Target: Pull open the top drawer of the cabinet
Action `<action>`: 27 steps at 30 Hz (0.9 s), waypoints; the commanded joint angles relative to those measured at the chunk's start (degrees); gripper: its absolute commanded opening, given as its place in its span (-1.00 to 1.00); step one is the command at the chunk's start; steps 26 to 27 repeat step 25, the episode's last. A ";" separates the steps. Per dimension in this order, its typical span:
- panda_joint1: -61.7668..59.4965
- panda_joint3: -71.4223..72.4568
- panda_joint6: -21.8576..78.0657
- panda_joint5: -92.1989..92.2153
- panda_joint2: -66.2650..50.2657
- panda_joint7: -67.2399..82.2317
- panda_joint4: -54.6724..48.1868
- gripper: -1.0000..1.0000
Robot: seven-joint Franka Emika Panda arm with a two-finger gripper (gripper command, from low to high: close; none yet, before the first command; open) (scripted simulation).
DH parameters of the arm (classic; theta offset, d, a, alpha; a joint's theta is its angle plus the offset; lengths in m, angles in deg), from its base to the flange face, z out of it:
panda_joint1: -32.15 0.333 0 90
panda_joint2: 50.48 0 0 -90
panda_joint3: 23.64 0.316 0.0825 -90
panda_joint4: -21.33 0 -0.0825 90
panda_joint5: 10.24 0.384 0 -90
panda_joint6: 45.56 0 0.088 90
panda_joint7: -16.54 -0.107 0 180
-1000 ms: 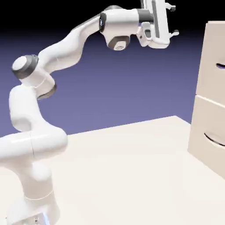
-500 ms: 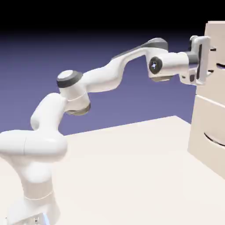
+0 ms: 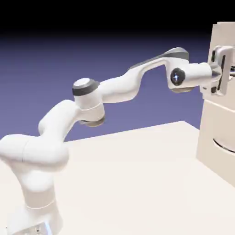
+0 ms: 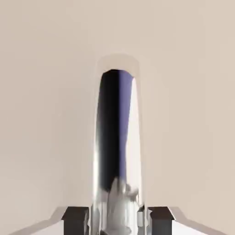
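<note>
Straddling top drawer (image 3: 219,64) handle (image 4: 115,147), gripper (image 4: 117,219) fingers either side.

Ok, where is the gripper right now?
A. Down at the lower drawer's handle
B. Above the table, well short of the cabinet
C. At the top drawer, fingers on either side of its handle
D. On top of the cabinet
C: in the hand view the handle runs between the two fingers, and the exterior view puts the gripper at the top drawer.

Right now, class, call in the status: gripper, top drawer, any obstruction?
Gripper open, fingers either side of the handle. Top drawer looks unopened. Nothing in the way.
</note>
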 commanded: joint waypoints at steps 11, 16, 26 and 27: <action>15.35 -5.11 7.83 -0.59 -0.47 5.22 22.84 -1.00; 22.80 -8.49 11.06 -1.96 -0.07 6.87 33.22 -1.00; 33.83 -14.67 14.91 -5.63 1.79 8.17 47.59 1.00; 33.83 -14.67 14.91 -5.63 1.79 8.17 47.59 1.00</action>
